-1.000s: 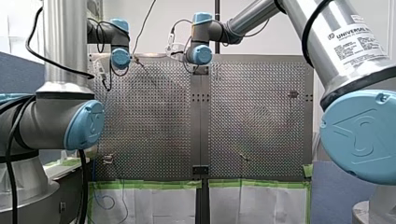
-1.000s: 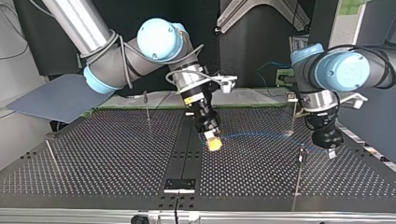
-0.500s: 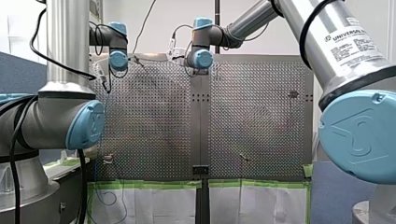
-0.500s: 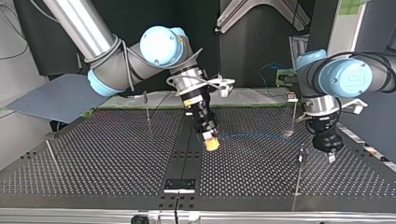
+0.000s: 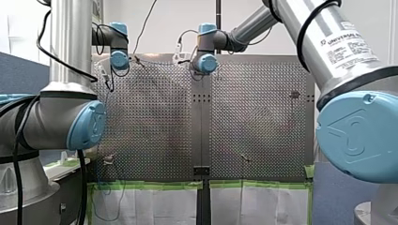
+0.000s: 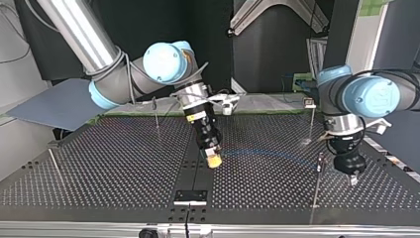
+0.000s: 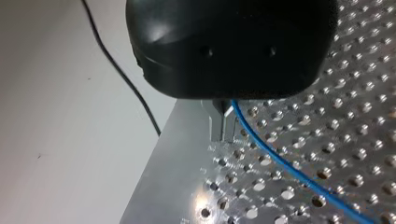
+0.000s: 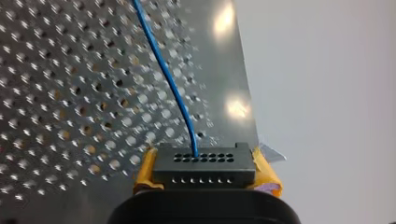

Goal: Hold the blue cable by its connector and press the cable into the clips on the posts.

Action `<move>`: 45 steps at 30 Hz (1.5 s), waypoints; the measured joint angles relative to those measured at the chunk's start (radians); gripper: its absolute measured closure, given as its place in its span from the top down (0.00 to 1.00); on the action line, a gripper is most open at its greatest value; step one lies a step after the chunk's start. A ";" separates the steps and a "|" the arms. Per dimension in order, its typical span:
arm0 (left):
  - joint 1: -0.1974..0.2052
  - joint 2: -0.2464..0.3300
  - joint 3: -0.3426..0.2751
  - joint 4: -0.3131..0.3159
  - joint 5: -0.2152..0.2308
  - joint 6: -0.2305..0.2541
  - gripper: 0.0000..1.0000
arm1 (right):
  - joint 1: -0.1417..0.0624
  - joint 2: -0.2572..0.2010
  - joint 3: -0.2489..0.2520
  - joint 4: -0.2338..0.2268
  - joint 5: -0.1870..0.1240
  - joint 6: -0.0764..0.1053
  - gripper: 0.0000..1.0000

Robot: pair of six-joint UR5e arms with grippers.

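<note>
We are mid-routing: our right tool [image 6: 214, 159] clamps the black connector [image 8: 204, 167] between yellow pads [image 8: 144, 170], and our left tool [image 7: 223, 126] has its metal fingers [image 7: 217, 123] pinched on the blue cable [image 7: 299, 175]. The cable spans between them along the table [image 6: 99, 168] edge farthest from the arm bases, in no clip yet. Next, we judge, it must line up over the post [image 6: 317, 173] just beside the left tool and be pressed down.

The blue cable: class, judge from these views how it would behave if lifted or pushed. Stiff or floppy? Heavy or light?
Probably floppy: the blue cable is thin and curves away from the connector clamped in my right hand. Likely light: only one slender strand leaves the connector. Pushed, it would probably bend, as its bowed run across the table suggests.
</note>
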 joint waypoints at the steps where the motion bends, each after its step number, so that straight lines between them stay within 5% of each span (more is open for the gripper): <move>1: 0.001 -0.005 0.006 -0.003 0.001 -0.001 0.00 | -0.005 0.001 -0.006 0.000 0.000 0.000 0.01; 25: 0.031 -0.061 0.061 -0.006 0.056 -0.032 0.00 | -0.071 0.075 -0.118 0.028 -0.066 0.038 0.01; 39: 0.027 -0.092 0.070 -0.008 0.071 -0.016 0.00 | -0.080 0.121 -0.166 0.071 -0.087 0.041 0.01; 41: 0.026 -0.091 0.070 -0.010 0.061 -0.001 0.15 | -0.080 0.121 -0.166 0.075 -0.087 0.040 0.01; 42: 0.025 -0.090 0.070 -0.011 0.057 0.005 0.15 | -0.080 0.121 -0.166 0.076 -0.087 0.040 0.01; 44: 0.025 -0.089 0.070 -0.014 0.052 0.008 0.35 | -0.080 0.121 -0.167 0.080 -0.087 0.040 0.01; 45: 0.025 -0.088 0.070 -0.016 0.052 0.005 0.35 | -0.080 0.121 -0.167 0.082 -0.087 0.039 0.01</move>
